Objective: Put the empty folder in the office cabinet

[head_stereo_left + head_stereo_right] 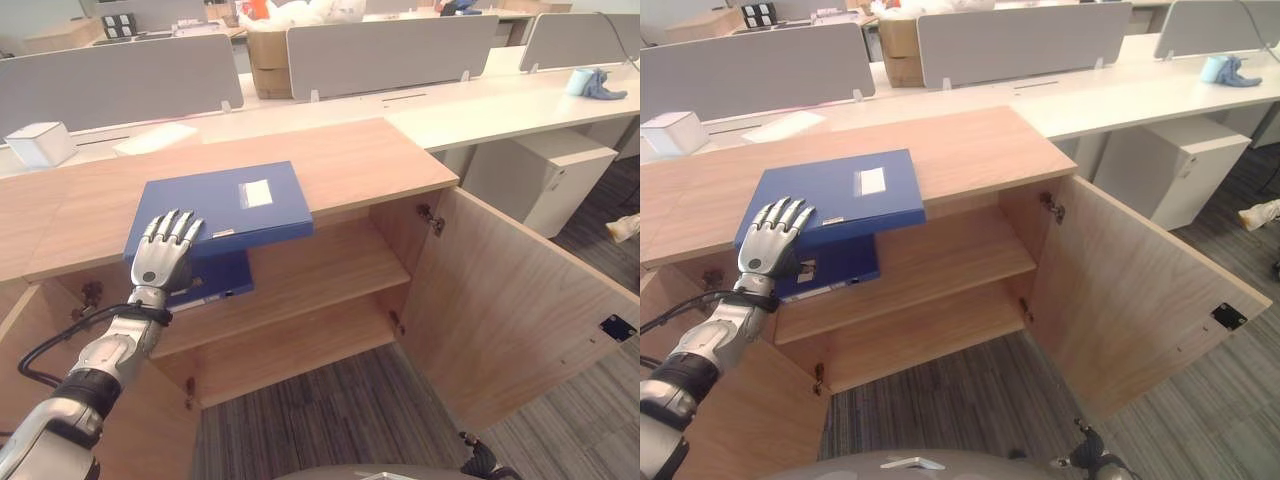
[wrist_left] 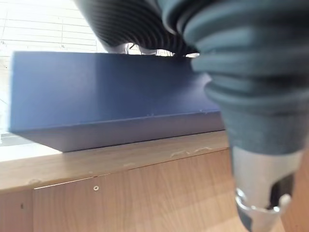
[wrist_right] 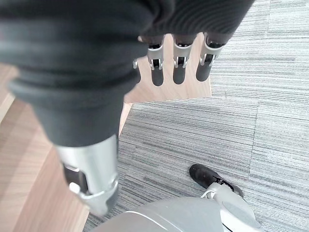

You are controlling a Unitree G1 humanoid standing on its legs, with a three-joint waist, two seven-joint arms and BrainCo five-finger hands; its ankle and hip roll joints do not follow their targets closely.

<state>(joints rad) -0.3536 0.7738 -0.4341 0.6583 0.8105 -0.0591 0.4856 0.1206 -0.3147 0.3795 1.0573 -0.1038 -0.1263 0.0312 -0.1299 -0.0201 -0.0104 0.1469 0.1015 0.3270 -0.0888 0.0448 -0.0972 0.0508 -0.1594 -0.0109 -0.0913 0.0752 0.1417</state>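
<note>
A blue folder [image 1: 235, 205] with a white label lies flat on the top [image 1: 350, 150] of the wooden office cabinet, and its near edge overhangs the front. My left hand [image 1: 163, 255] rests on its near left corner with fingers straight and spread, so it is open. The left wrist view shows the folder's blue side [image 2: 106, 96] above the cabinet's edge, past my thumb [image 2: 256, 193]. A second blue folder [image 1: 215, 275] lies on the upper shelf [image 1: 320, 265] just below. My right hand [image 3: 176, 63] hangs open over the grey carpet beside a wooden door panel.
Both cabinet doors stand open: the right one [image 1: 500, 300] swings far out, the left one [image 1: 110, 440] is under my left arm. The lower shelf [image 1: 290, 345] is bare. A white box [image 1: 40, 143] sits at the back left, a white pedestal [image 1: 545, 170] to the right.
</note>
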